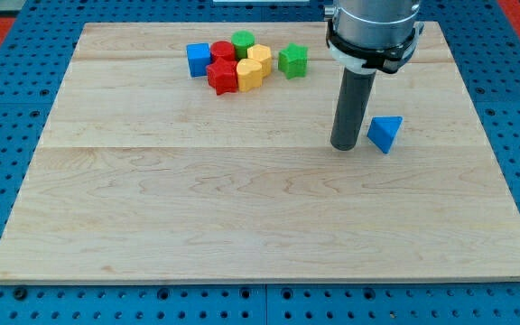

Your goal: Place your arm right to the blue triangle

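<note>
The blue triangle (385, 133) lies on the wooden board (242, 217) at the view's right, a little above the middle. My tip (345, 146) rests on the board just to the triangle's left, with a small gap between them. The dark rod rises from there to the arm's grey housing at the view's top.
A cluster of blocks sits at the view's top centre: a blue cube (198, 60), a green cylinder (242, 41), a red cylinder (222, 51), a red star (223, 78), a yellow block (259, 58), another yellow block (248, 76) and a green star (292, 60).
</note>
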### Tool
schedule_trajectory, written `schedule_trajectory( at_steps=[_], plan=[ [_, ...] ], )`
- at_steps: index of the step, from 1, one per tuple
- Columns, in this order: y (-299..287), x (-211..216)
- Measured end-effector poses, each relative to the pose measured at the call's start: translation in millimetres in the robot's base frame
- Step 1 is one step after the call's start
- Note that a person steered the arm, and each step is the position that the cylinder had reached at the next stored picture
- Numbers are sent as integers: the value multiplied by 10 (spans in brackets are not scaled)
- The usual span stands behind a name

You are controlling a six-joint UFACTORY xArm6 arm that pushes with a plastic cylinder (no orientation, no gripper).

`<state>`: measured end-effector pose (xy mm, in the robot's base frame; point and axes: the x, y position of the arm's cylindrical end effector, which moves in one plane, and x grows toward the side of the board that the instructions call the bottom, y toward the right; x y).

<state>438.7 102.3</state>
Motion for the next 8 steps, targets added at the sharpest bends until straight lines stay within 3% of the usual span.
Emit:
schedule_trajectory(
  at_steps=[4, 8],
  plan=[
    [-12, -211],
    [-356, -80]
  ],
)
